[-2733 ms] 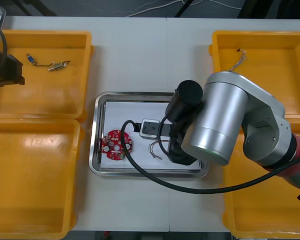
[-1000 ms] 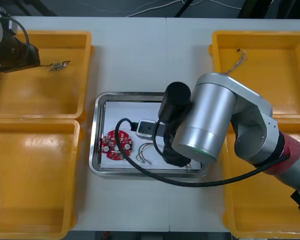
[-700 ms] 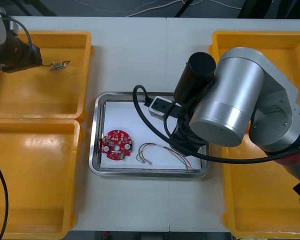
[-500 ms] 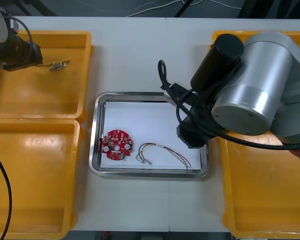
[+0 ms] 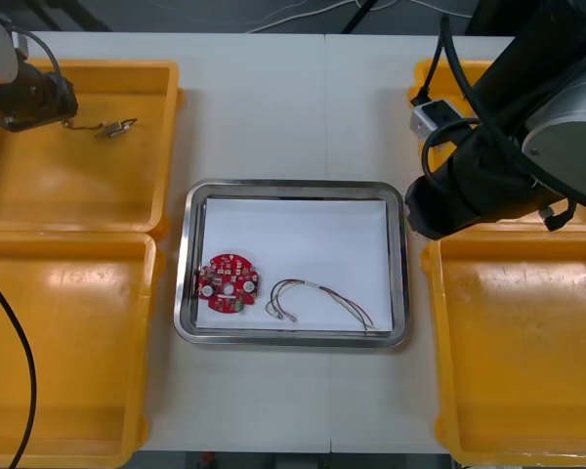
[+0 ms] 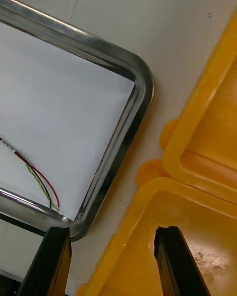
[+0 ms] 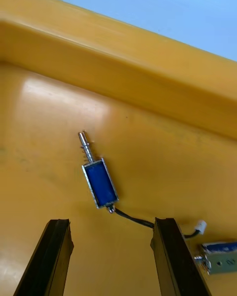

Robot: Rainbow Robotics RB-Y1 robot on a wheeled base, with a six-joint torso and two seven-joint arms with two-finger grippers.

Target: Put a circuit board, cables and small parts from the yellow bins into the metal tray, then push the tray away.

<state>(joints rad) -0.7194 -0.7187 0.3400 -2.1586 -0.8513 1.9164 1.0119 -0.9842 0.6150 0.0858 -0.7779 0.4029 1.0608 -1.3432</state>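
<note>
Metal tray (image 5: 293, 186) sits on the counter (image 5: 273, 107), red circuit board (image 5: 228, 282) and red and yellow cable (image 5: 317, 298) inside. My left end effector (image 7: 111, 222) hangs open over a small metal part (image 7: 100, 182) in the yellow bin (image 5: 88, 68). My right end effector (image 6: 113, 229) is open and empty by the tray's corner. Parts and push to come, I reckon.

The tray (image 5: 293, 188) holds circuit board (image 5: 228, 283) and cable (image 5: 317, 298).

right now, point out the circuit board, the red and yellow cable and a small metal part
circuit board (image 5: 227, 283), front view, middle of the red disc
red and yellow cable (image 6: 43, 186), right wrist view, mid-strand
small metal part (image 7: 100, 182), left wrist view, its blue body
</note>
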